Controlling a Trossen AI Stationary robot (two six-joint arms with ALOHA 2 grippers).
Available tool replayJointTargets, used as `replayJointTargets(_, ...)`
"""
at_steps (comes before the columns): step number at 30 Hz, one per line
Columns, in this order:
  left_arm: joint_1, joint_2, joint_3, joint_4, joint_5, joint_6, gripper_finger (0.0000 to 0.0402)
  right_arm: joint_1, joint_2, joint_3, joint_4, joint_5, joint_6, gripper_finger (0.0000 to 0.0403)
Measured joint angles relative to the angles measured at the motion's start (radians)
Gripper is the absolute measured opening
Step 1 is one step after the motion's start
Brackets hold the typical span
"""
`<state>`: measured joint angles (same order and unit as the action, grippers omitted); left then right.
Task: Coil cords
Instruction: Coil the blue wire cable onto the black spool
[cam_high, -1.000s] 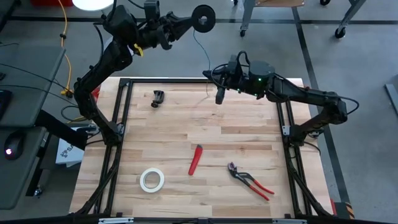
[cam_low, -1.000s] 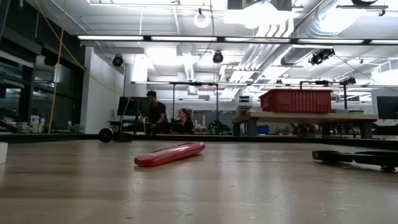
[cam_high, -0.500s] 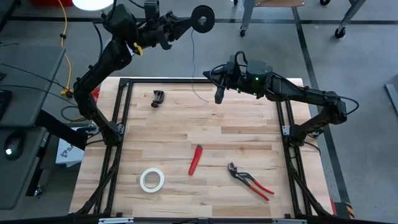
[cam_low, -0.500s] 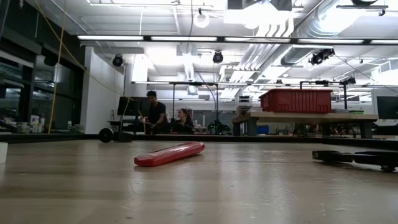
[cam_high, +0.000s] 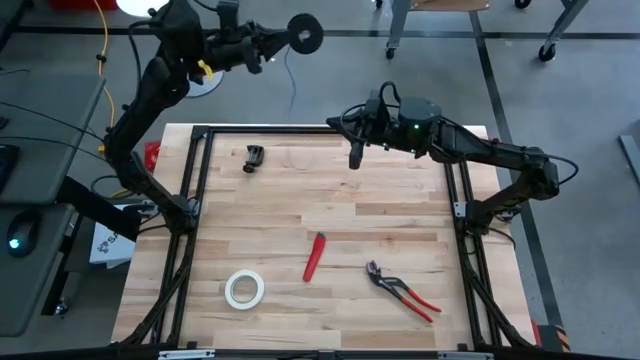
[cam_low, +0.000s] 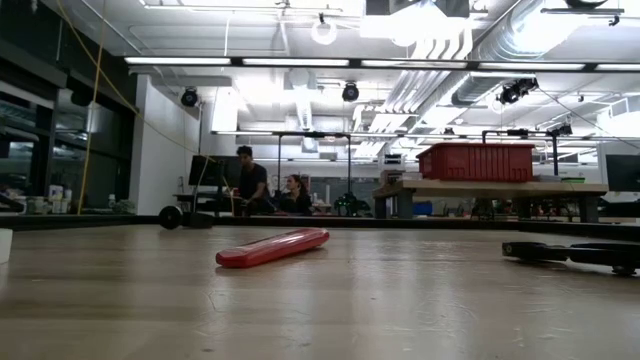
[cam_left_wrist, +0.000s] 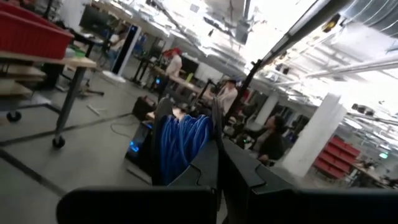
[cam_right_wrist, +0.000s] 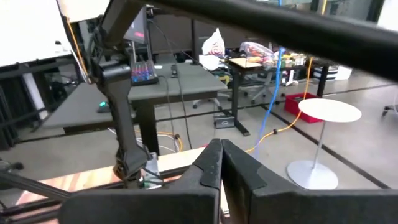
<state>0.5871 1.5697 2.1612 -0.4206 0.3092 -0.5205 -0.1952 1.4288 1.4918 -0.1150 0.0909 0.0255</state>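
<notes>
The small black round spool (cam_high: 303, 33) is up in the air beyond the table's far edge, with my left gripper (cam_high: 285, 37) shut on it. Blue wire is wound on the spool (cam_left_wrist: 180, 146). A long loose length of the thin cord (cam_high: 291, 80) hangs down from it, ending above the floor. My right gripper (cam_high: 354, 155) hovers over the table's far edge, right of the cord, shut with nothing between its fingers (cam_right_wrist: 219, 163). The low view shows neither gripper. My left gripper holds the spool by one flange (cam_left_wrist: 213, 134), at the free ends of its fingers. The fingers lie about level and point toward the table's right. The spool is lifted clear, far above the table, with the cord's loose end hanging slack below it.
On the wooden table lie a small black clamp (cam_high: 254, 157), a red-handled tool (cam_high: 314, 256), a white tape roll (cam_high: 244, 289) and red-handled pliers (cam_high: 402, 291). A yellow cable (cam_high: 103, 60) hangs beyond the left edge. People sit in the room behind.
My left gripper has swung with the spool toward the table's left. The cord's lower end, which reached down beside my right gripper at the far edge, has come away from there and now hangs long and free below the spool.
</notes>
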Motion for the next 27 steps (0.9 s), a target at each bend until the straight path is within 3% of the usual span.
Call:
replayJointTargets(8, -0.009, 0.002, 0.0, 0.037, 0.005, -0.019, 0.0, -0.024, 0.011, 0.0, 0.035, 0.014, 0.05, 0.0012)
replayJointTargets(12, -0.025, 0.004, 0.0, 0.075, 0.005, -0.027, 0.0, -0.041, 0.035, 0.0, 0.105, 0.012, 0.134, 0.0057)
replayJointTargets(19, -0.057, 0.011, 0.0, 0.161, 0.027, -0.069, 0.0, -0.049, 0.101, 0.0, 0.233, -0.023, 0.243, 0.0173)
replayJointTargets(23, -0.067, 0.011, 0.0, 0.192, 0.025, -0.078, 0.0, -0.044, 0.131, 0.0, 0.248, -0.031, 0.228, 0.0191)
replayJointTargets(27, -0.084, 0.011, 0.0, 0.196, 0.025, -0.081, 0.0, -0.039, 0.147, 0.0, 0.246, 0.026, 0.174, 0.0193)
